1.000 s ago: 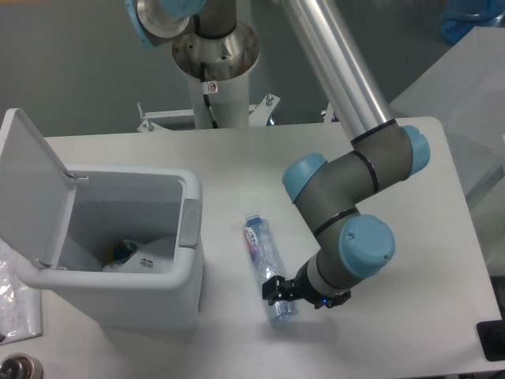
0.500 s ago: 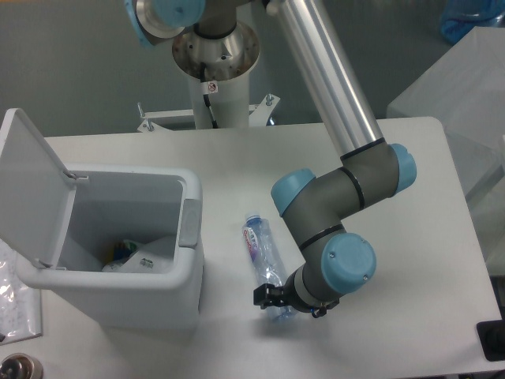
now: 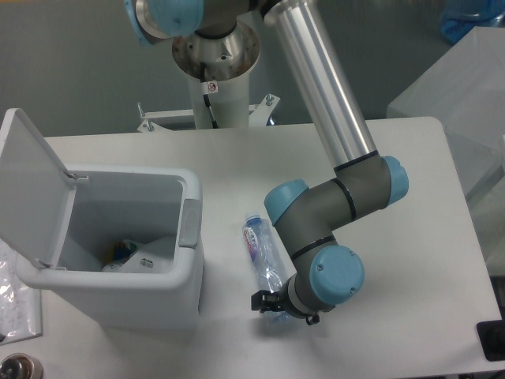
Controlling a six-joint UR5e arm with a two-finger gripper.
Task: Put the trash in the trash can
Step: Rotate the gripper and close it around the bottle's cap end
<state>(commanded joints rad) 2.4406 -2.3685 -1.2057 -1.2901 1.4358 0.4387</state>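
Clear plastic bottle (image 3: 263, 257) lies flat on the white table (image 3: 410, 237), just right of the open trash can (image 3: 118, 245). The gripper (image 3: 272, 304) sits low at the bottle's near end, likely to grasp it; its fingers have not closed.

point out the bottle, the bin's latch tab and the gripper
bottle (image 3: 258, 245): fixed camera, on its label
latch tab (image 3: 189, 224): fixed camera, middle of the tab
gripper (image 3: 268, 302): fixed camera, at its fingertips
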